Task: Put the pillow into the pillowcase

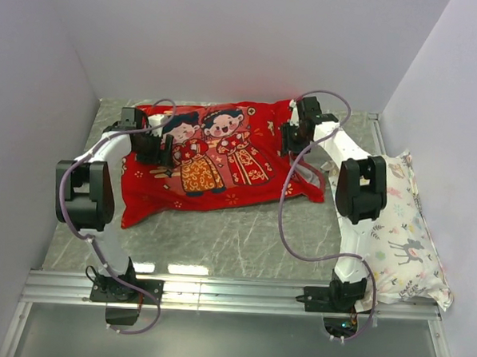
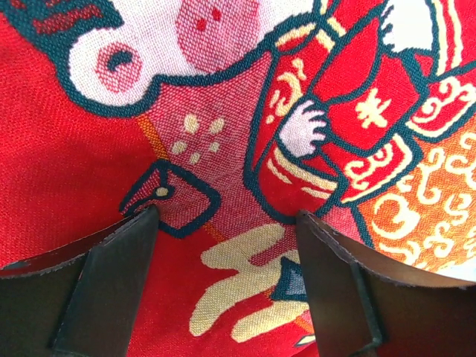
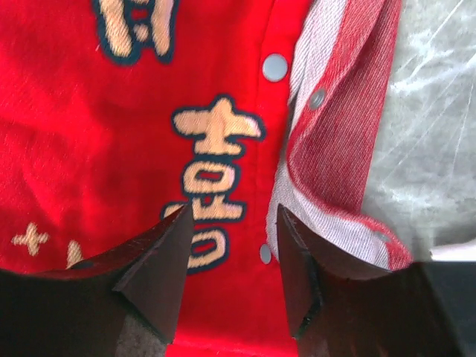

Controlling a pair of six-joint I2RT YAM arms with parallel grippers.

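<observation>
The red pillowcase [image 1: 223,158] lies puffed up in the middle of the table, its bride-and-groom print facing up. A white pillow shows in the top external view. My left gripper [image 1: 156,149] is over the case's left part; in the left wrist view it [image 2: 227,212] stands open just above the printed cloth [image 2: 223,111], with nothing between the fingers. My right gripper [image 1: 292,141] is at the case's right end. In the right wrist view it [image 3: 232,212] is open over the red face [image 3: 89,134], beside the folded-back hem [image 3: 335,149] and its metal snaps [image 3: 274,67].
A white floral animal-print pillow [image 1: 403,235] lies along the right wall, beside the right arm. White walls close in the table on three sides. An aluminium rail [image 1: 232,294] runs along the near edge. Grey marbled tabletop [image 1: 243,235] shows in front of the case.
</observation>
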